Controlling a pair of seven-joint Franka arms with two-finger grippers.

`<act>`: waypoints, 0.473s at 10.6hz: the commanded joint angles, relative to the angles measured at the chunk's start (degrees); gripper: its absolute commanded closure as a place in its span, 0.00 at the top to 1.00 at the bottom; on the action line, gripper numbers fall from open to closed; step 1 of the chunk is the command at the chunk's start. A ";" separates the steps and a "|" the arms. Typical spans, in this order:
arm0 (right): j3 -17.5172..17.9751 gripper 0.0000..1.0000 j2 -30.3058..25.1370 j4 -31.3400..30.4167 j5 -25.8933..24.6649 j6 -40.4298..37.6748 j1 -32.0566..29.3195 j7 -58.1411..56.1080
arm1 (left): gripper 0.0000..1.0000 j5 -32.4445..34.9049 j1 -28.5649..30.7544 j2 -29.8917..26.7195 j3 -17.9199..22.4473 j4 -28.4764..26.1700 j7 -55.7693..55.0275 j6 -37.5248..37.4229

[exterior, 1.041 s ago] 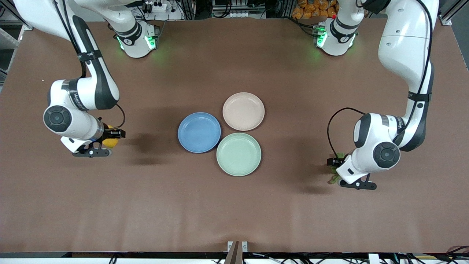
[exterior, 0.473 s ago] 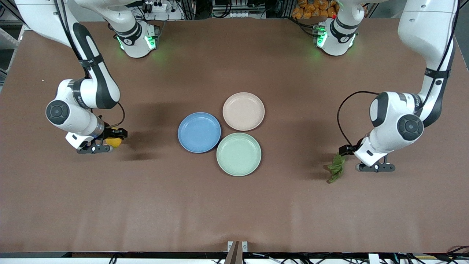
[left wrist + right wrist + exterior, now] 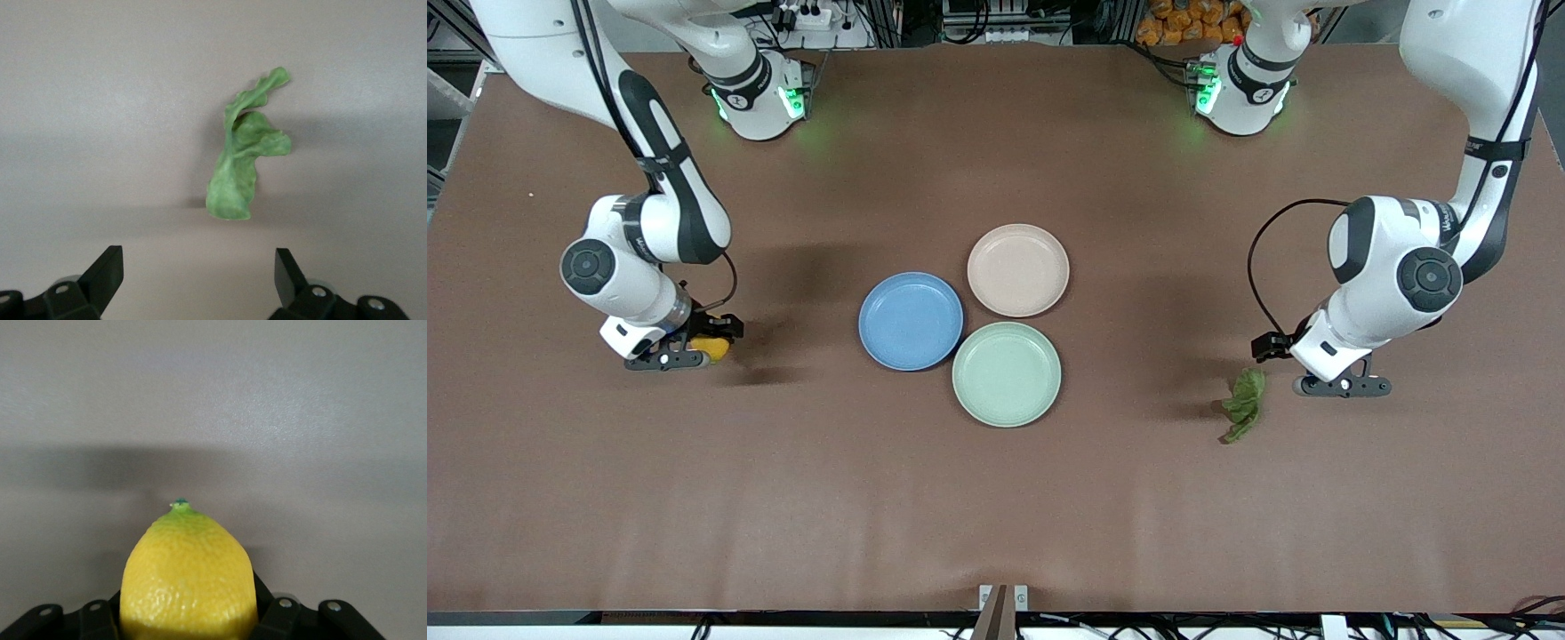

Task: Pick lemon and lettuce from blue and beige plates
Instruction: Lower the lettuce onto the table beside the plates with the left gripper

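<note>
The yellow lemon (image 3: pixel 189 580) sits between the fingers of my right gripper (image 3: pixel 704 349), which is shut on it low over the table at the right arm's end; the lemon (image 3: pixel 715 345) peeks out under the hand. The green lettuce leaf (image 3: pixel 1245 404) lies on the table at the left arm's end, nearer to the front camera than the plates. My left gripper (image 3: pixel 1307 373) is open and empty just beside the leaf. In the left wrist view the lettuce (image 3: pixel 243 160) lies apart from the gripper (image 3: pixel 198 273). The blue plate (image 3: pixel 911 321) and beige plate (image 3: pixel 1018 269) are empty.
An empty green plate (image 3: pixel 1007 374) touches the blue and beige plates at the table's middle, nearest to the front camera of the three. The brown table (image 3: pixel 996 498) is bare around the right gripper.
My left gripper rose away from the lettuce, which lies on the table. My right gripper shifted a little toward the plates with the lemon.
</note>
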 commanded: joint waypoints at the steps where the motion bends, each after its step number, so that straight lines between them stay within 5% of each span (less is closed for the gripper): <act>1: 0.37 0.29 1.13 -0.95 1.46 3.01 -0.19 -1.47 | 1.00 -0.11 0.20 -1.52 -0.65 -1.22 -0.28 0.73; 5: 0.37 0.39 3.24 -0.95 1.72 6.35 0.16 -1.12 | 1.00 0.43 -1.20 -5.01 0.74 -3.31 0.50 -2.16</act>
